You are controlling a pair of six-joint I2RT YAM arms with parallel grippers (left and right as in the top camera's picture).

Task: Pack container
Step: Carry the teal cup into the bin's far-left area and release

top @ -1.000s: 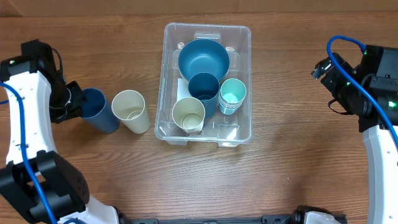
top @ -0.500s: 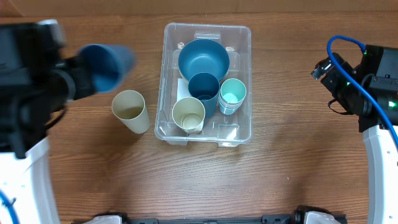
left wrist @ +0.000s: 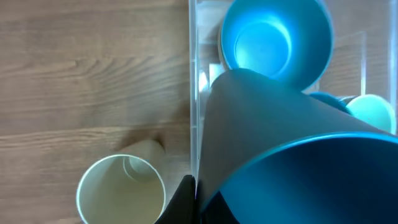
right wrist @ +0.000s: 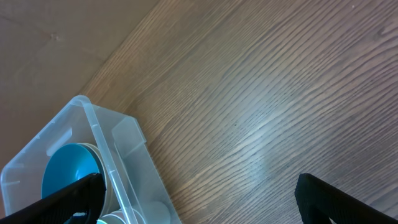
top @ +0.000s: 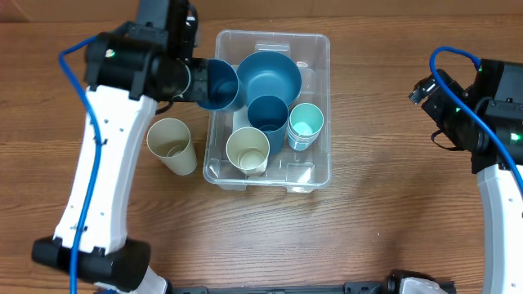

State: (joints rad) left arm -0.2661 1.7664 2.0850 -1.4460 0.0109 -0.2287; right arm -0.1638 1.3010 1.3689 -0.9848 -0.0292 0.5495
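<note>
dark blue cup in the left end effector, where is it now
Overhead: the dark blue cup hangs tilted in the left end effector over the left wall of the container, beside the blue bowl.

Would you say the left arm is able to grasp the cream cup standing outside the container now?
Probably not yet: the left gripper is shut on the dark blue cup, tilted over the container's left wall. The cream cup stands free, so it looks reachable once that grip empties.
</note>
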